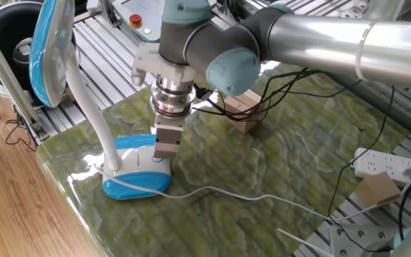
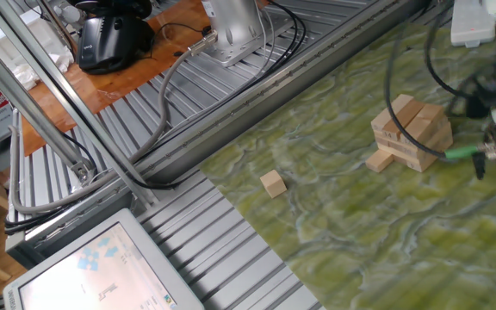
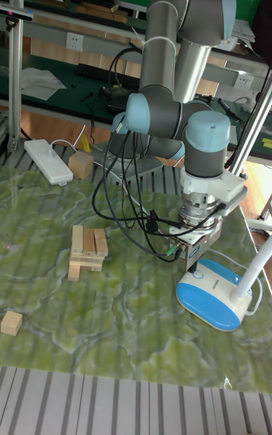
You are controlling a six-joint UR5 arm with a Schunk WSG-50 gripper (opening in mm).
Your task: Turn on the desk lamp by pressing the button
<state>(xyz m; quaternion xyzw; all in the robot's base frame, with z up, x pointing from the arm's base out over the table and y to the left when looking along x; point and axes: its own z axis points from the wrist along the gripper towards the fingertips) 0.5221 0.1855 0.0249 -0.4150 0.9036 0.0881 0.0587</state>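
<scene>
Tall fixed view: lamp point(image 3: 214, 301) base sits lower right of frame on the green mat point(image 3: 113, 314), gooseneck rising off the right edge; button point(image 3: 200, 277) shows on the white top panel, uncovered, just below the gripper point(image 3: 189, 256). Gripper hangs just above the base, apparently not touching. Judged step: hovering over the button; lamp head point(image 1: 51, 46) shows no glow. Next move calls for a short straight descent centred on the button. Finger state: nearly closed. Behind, wrist vertical, forearm running to upper right. Blocks point(image 3: 87, 250) mid-left.
</scene>
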